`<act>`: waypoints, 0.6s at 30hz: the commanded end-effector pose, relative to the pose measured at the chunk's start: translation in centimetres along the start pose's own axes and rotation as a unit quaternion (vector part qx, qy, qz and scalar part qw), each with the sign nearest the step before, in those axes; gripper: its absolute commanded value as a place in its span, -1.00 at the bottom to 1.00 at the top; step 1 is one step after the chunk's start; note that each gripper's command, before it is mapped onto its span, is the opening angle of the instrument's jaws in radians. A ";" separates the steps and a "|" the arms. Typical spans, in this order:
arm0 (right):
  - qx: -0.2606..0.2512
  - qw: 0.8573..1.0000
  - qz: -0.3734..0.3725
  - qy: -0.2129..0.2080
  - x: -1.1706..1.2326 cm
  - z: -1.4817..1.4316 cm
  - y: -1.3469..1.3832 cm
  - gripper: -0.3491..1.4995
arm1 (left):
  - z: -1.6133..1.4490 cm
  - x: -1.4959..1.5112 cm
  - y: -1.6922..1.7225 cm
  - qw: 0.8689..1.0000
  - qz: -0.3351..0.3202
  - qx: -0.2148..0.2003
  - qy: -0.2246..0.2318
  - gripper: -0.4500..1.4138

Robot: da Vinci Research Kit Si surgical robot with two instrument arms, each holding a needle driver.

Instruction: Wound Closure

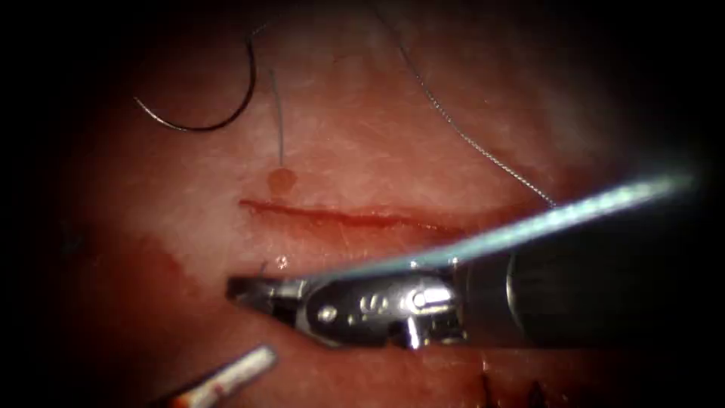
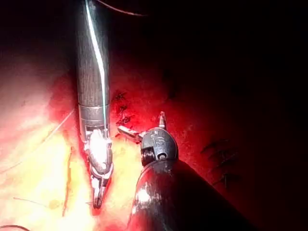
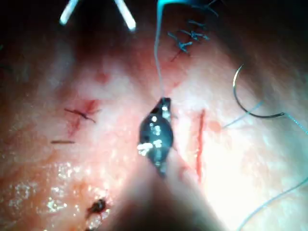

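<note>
The cut (image 1: 347,217) runs level across the tissue, and also shows as a red line (image 3: 199,139). The curved needle (image 1: 226,121) lies loose on the tissue above the cut's left end, held by neither tool, with nothing to say it is in the tissue; it also shows (image 3: 243,108). Its thread (image 1: 468,136) trails off to the right. My right tool (image 1: 238,289) lies below the cut, pointing left, jaws shut (image 2: 98,199). A pale strand (image 3: 157,53) ends at its tip (image 3: 163,103); whether it is gripped is unclear. My left tool (image 1: 257,359) sits lower left, jaws open and holding nothing (image 2: 141,122).
A short thread end (image 1: 279,121) hangs above a round red spot (image 1: 282,180) just over the cut. Dark finished stitches show by the lower edge (image 1: 487,385) and beside the right shaft (image 2: 122,108). More stitches (image 3: 185,41) and a small stitched nick (image 3: 82,114) mark the tissue.
</note>
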 end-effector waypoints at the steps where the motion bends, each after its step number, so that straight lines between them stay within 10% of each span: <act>1: 0.003 1.000 0.001 0.000 -0.03 0.06 -0.12 -1.00 | -0.02 -0.06 0.02 1.000 -0.004 0.020 -0.013 0.30; 18: 0.003 1.000 0.000 -0.001 -0.01 0.10 -0.15 -1.00 | -0.02 -0.07 -0.22 0.997 -0.016 0.073 -0.026 0.19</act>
